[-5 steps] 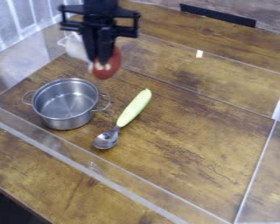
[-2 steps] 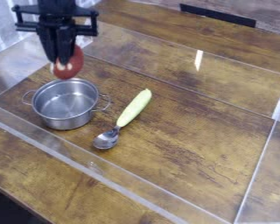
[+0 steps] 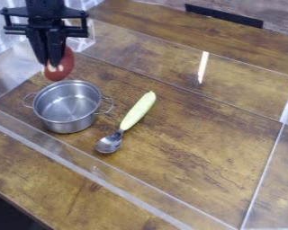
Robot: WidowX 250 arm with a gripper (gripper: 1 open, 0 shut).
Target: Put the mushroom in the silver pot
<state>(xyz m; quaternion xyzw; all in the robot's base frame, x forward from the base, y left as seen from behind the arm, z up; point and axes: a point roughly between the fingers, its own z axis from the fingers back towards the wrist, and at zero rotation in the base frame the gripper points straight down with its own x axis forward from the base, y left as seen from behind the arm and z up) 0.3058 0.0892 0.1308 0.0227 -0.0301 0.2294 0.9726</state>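
Carried leftward since a moment ago, the gripper [image 3: 53, 65], clamped on the mushroom [image 3: 65, 64], hangs above the silver pot's [image 3: 67, 105] far rim near the table's [image 3: 194, 162] left edge; released here, it might bounce outside.

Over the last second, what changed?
The gripper, shut on the mushroom, carried it left across the frame, from beyond the pot's right side to above its far-left rim. No release. The silver pot, the yellow-green piece and the spoon stayed put.
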